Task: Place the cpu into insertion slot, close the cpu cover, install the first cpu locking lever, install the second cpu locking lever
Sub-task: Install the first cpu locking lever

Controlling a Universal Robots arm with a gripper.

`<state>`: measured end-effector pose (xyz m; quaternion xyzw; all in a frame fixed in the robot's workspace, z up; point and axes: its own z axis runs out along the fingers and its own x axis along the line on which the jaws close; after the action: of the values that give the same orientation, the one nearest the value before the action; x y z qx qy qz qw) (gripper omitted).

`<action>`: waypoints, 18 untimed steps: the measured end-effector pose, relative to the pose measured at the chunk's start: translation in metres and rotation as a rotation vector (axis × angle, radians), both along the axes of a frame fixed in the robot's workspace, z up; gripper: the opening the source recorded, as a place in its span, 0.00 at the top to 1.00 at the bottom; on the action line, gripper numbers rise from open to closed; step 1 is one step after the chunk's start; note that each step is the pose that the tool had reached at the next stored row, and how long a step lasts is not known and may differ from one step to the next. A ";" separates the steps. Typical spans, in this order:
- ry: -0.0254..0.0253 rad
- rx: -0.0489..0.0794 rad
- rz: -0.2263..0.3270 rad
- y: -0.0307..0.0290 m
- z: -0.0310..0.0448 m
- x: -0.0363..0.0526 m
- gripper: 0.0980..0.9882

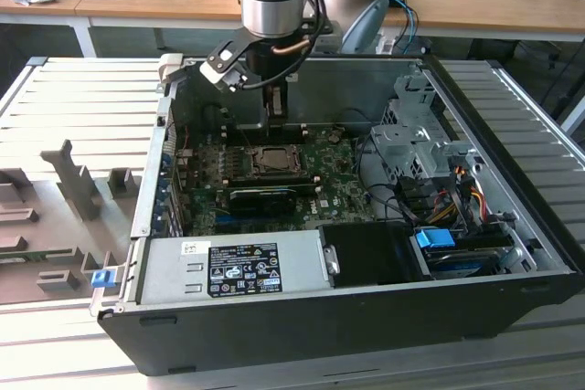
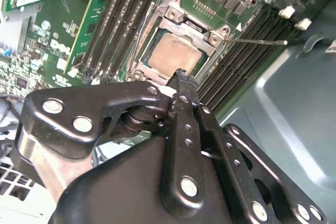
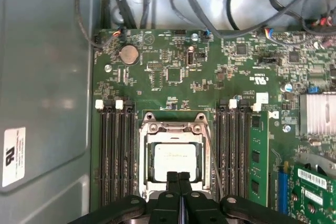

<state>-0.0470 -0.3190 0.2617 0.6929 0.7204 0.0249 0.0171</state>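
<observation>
The cpu (image 3: 175, 160) (image 2: 176, 55) lies flat in the insertion slot (image 1: 271, 162) on the green motherboard, its pale metal top showing. The cpu cover (image 3: 173, 128) (image 2: 195, 23) lies down around it, with the chip showing through its window. A thin locking lever rod (image 2: 257, 41) (image 3: 211, 153) sticks out from the socket's corner over the memory slots. My gripper (image 3: 178, 176) (image 2: 181, 75) (image 1: 275, 109) hangs just above the socket's edge. Its black fingers are shut together with nothing between them.
Long black memory slots (image 3: 115, 150) flank the socket, and a green memory stick (image 3: 255, 156) stands in one. A black graphics card (image 1: 265, 196), the power supply (image 1: 228, 267), a drive cage (image 1: 411, 143) and cables (image 1: 439, 198) crowd the case. Grey case walls (image 3: 47, 77) enclose everything.
</observation>
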 end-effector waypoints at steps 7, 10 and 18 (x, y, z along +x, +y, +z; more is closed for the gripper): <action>0.0004 -0.007 0.105 0.0000 -0.0001 0.0000 0.99; 0.0004 -0.007 0.122 0.0000 -0.0002 0.0000 0.99; -0.0002 -0.007 0.267 0.0000 -0.0006 0.0000 0.99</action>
<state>-0.0470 -0.3191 0.2612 0.5909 0.8062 0.0244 0.0162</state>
